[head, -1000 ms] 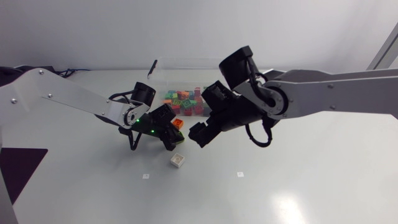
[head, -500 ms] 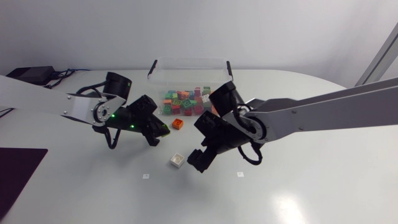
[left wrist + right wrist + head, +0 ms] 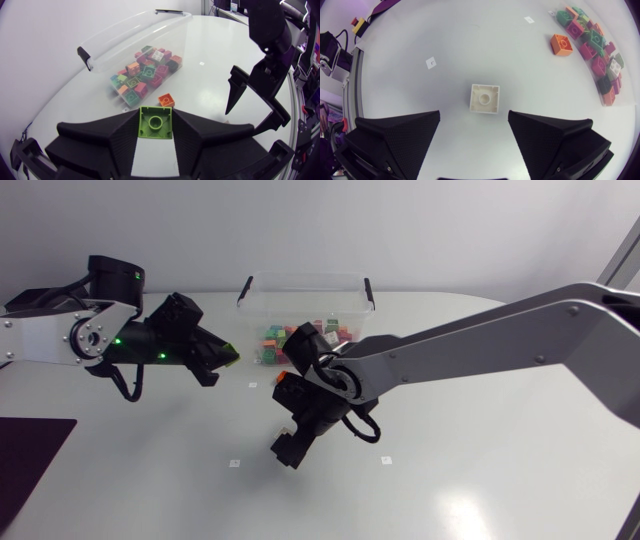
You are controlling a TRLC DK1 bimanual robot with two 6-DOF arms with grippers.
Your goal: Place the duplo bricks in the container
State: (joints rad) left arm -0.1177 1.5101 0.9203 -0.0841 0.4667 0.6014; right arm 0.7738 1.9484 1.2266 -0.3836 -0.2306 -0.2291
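between the left gripper's (image 3: pixel 220 359) fingers (image 3: pixel 116 141) sits a green brick (image 3: pixel 155 121), clamped from both sides. the right gripper (image 3: pixel 474 118) hangs spread wide over a white brick (image 3: pixel 485 98) on the table (image 3: pixel 445 35). an orange brick (image 3: pixel 561 44) lies just beside the container (image 3: pixel 302 281).

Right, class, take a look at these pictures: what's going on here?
Two robot arms are tidying duplo bricks into a clear container that already holds many of them. The left gripper is shut on a green brick, off to the side of the container. The right gripper hangs open over a white brick on the table, not yet gripping it. An orange brick lies loose on the table close to the container.
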